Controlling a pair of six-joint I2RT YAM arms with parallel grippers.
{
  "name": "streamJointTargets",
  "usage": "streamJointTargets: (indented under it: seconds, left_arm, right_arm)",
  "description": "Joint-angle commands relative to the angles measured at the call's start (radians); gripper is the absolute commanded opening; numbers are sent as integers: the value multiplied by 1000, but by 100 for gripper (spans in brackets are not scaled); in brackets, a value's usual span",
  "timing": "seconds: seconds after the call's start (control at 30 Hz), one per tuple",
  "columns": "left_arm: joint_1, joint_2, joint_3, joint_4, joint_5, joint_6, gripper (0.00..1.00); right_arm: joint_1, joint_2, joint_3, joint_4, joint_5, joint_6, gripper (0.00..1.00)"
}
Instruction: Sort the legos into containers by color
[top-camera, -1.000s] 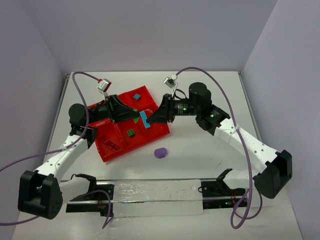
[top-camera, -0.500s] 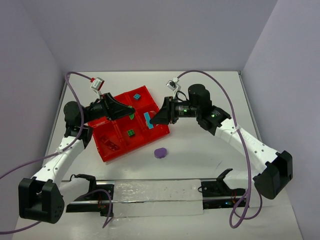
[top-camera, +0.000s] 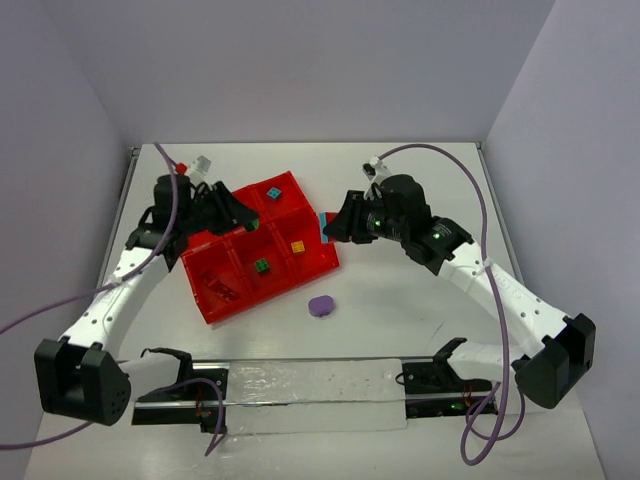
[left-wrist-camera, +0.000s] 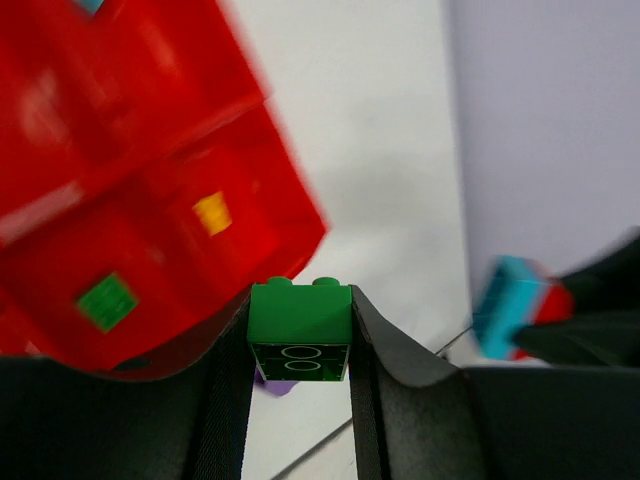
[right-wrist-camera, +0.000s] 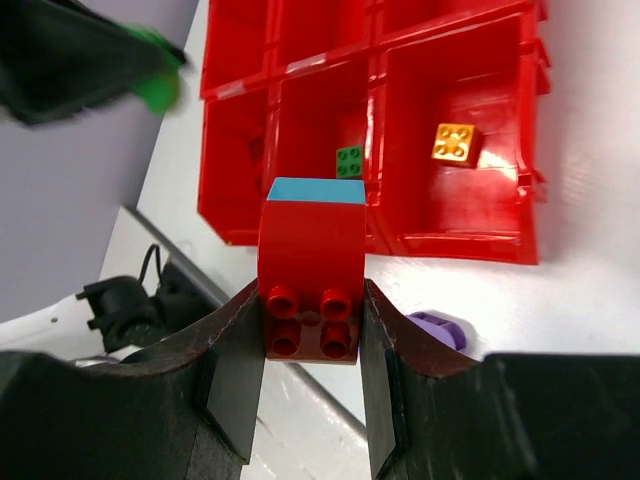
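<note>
**A:** What lies nearest the arm bases?

**B:** One purple lego (top-camera: 321, 305), low and rounded. It sits alone on the white table (top-camera: 400, 290), just off the near edge of the tray (top-camera: 215, 312).

**A:** And the tray?

**B:** It is glossy red, with six square compartments in two rows of three. The near left compartment holds long red bricks (top-camera: 222, 290). They are red on red, so I cannot count them. The near middle holds one green brick (top-camera: 261, 266) and the near right one yellow brick (top-camera: 297, 246), both studs up.

**A:** The tools?

**B:** The left tool (top-camera: 246, 224) is clamped on a second green brick (left-wrist-camera: 300, 330), which has two studs at its far end. It hangs over the middle of the far row. The right tool (top-camera: 330, 224) is clamped on a red block (right-wrist-camera: 312, 262) that has four studs facing its own camera and a teal far end. I cannot tell whether that is one piece or two stuck together. It sits just beside the tray's right edge, over the table.

**A:** And the far row?

**B:** There is one teal brick (top-camera: 273, 192) in the right compartment. The left tool and its arm cover much of the other two, so I cannot make out what they hold.

**A:** Totals?

**B:** Two green, one yellow, one purple, one loose teal and one held red-and-teal block. The long reds I cannot count.
</note>
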Motion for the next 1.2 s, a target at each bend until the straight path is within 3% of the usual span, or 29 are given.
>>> streamJointTargets:
  seconds: [0.0,0.33,0.47,0.57,0.67,0.8,0.97,1.0,1.17]
  left_arm:
    - [-64,58,-61,-124,-215,28,0]
    - [-159,136,-79,-61,-330,-1,2]
    - [-167,166,-52,-79,-389,-1,33]
    - [-170,173,-34,-82,-405,-5,64]
    - [-171,176,-23,-81,-404,-8,86]
    - [-180,165,8,-92,-398,-9,99]
    - [-190,75,93,-133,-351,6,97]
    - [-189,46,98,-121,-295,13,91]
    - [-185,-36,77,40,-39,5,83]
  right_arm:
    - [-4,-45,22,-10,98,-19,5]
    - [-4,-35,12,0,73,-12,4]
    - [-4,-33,13,-4,76,-16,4]
    - [-4,-33,10,-7,73,-14,4]
    - [-3,-33,6,-4,70,-13,4]
    - [-4,-31,7,-2,55,-16,4]
    - [-2,-10,21,19,-54,-38,4]
    - [-1,-9,21,32,-81,-41,4]
    - [1,-43,-1,138,-227,-42,4]
